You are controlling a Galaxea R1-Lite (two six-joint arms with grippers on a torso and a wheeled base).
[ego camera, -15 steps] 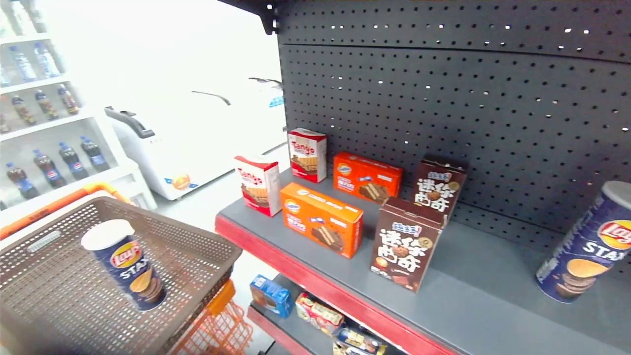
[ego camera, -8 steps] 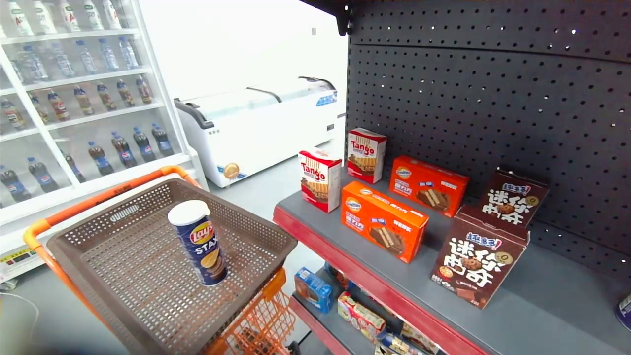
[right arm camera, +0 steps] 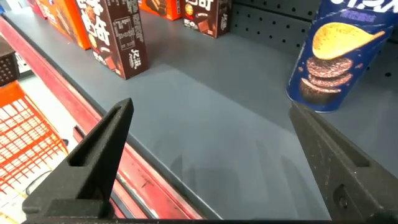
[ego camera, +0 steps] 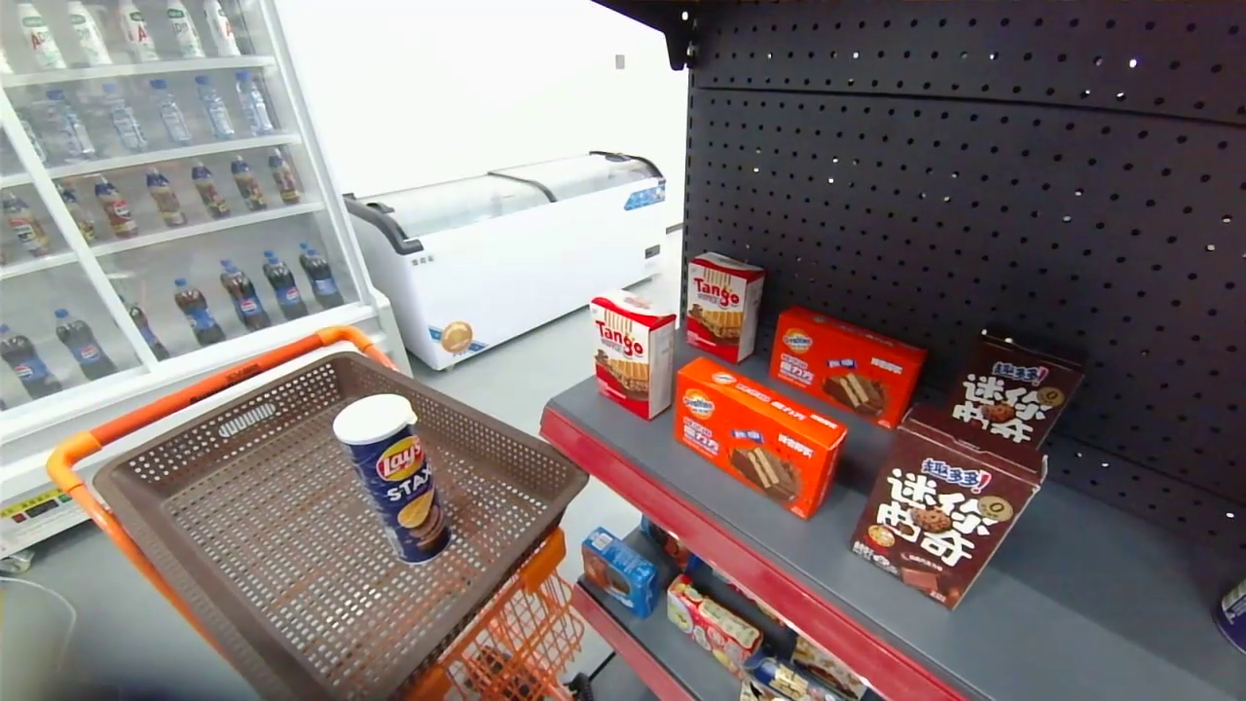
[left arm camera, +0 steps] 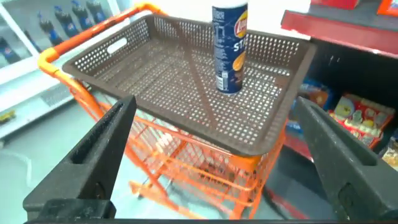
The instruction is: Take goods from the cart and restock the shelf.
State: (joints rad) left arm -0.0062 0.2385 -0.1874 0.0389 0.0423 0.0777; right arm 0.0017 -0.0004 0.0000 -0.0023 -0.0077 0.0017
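Observation:
A blue chips can (ego camera: 392, 476) with a white lid stands upright in the cart's brown perforated basket (ego camera: 243, 545). In the left wrist view my left gripper (left arm camera: 217, 168) hangs open before the basket's near rim (left arm camera: 205, 134), and the can (left arm camera: 230, 46) stands well beyond its fingers (left arm camera: 93, 162). My right gripper (right arm camera: 214, 168) is open and empty over the grey shelf board (right arm camera: 205, 118). A second blue chips can (right arm camera: 339, 56) stands on that board just past its fingertips, apart from them. The edge of that can (ego camera: 1234, 613) shows at the far right of the head view.
On the shelf (ego camera: 1071, 594) stand two red-white wafer boxes (ego camera: 631, 354), two orange boxes (ego camera: 759, 450) and two brown cookie boxes (ego camera: 944, 516). A black pegboard (ego camera: 954, 195) backs it, with more goods (ego camera: 711, 623) on the lower shelf. The orange cart frame (ego camera: 88, 448) sits left of the shelf's red edge (ego camera: 681, 540).
The head camera panned left between one second and half a second ago, so the whole picture shifted. Since then nothing has visibly moved.

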